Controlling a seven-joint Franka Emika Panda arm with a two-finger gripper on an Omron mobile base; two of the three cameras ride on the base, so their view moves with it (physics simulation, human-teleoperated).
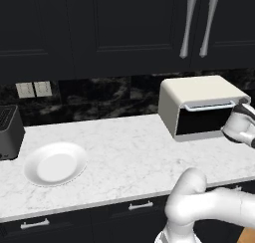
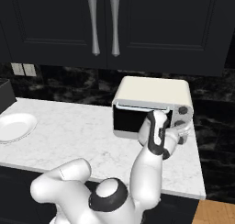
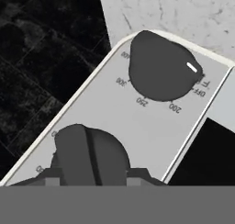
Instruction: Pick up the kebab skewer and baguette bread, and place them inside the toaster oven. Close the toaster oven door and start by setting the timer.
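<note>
The cream-white toaster oven (image 1: 199, 90) (image 2: 153, 91) stands at the counter's right end. Its dark glass door (image 1: 201, 120) (image 2: 128, 120) is shut, with the silver handle (image 1: 209, 106) along the top edge. My gripper (image 2: 176, 128) (image 3: 92, 177) is at the oven's knob panel. In the hand view its two fingertips (image 3: 51, 176) press on either side of the lower dark knob (image 3: 89, 154). The upper knob (image 3: 160, 67) has its white mark at OFF. The kebab skewer and the baguette bread are hidden from view.
A white plate (image 1: 55, 165) (image 2: 13, 126) lies bare on the marble counter (image 1: 129, 147) at the left. A dark grey slot toaster (image 1: 9, 131) stands at the far left. Dark cabinets with silver handles (image 1: 199, 25) hang above. The counter ends just right of the oven.
</note>
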